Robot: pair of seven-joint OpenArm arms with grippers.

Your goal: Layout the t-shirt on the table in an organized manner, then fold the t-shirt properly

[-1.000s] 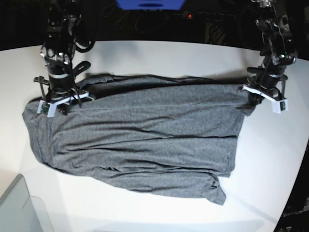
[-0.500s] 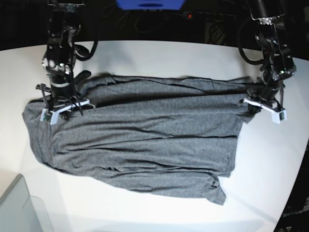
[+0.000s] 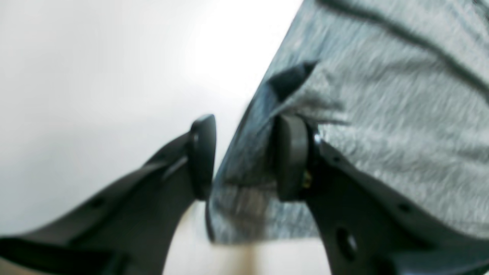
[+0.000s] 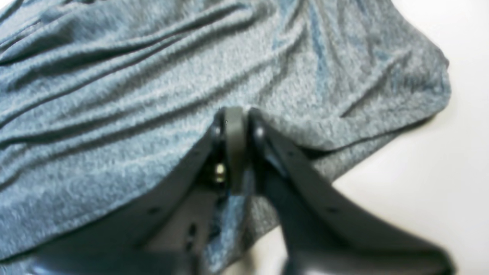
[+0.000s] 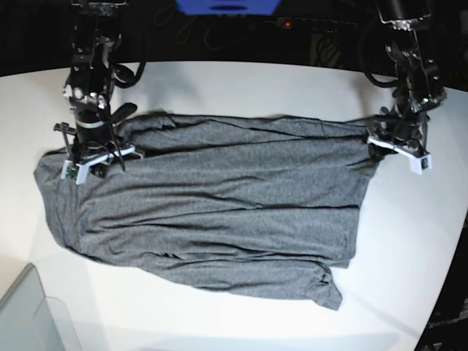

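The dark grey t-shirt (image 5: 219, 212) lies spread across the white table (image 5: 256, 80), with its far edge running between my two grippers. In the base view my left gripper (image 5: 398, 146) is at the shirt's far right corner. The left wrist view shows this gripper (image 3: 244, 156) open, with the shirt's edge (image 3: 382, 114) loose between the pads. My right gripper (image 5: 91, 157) is at the far left corner. In the right wrist view its jaws (image 4: 233, 118) stand close together on a fold of the t-shirt (image 4: 153, 95).
A translucent grey bin corner (image 5: 29, 314) sits at the near left. The table's curved edge (image 5: 446, 278) runs down the right side, with dark floor beyond. Black cables and a blue object (image 5: 227, 6) lie past the far edge.
My left gripper's jaws have parted around the shirt's corner. Both grippers have shifted slightly, and the shirt's far edge now lies flatter and straighter.
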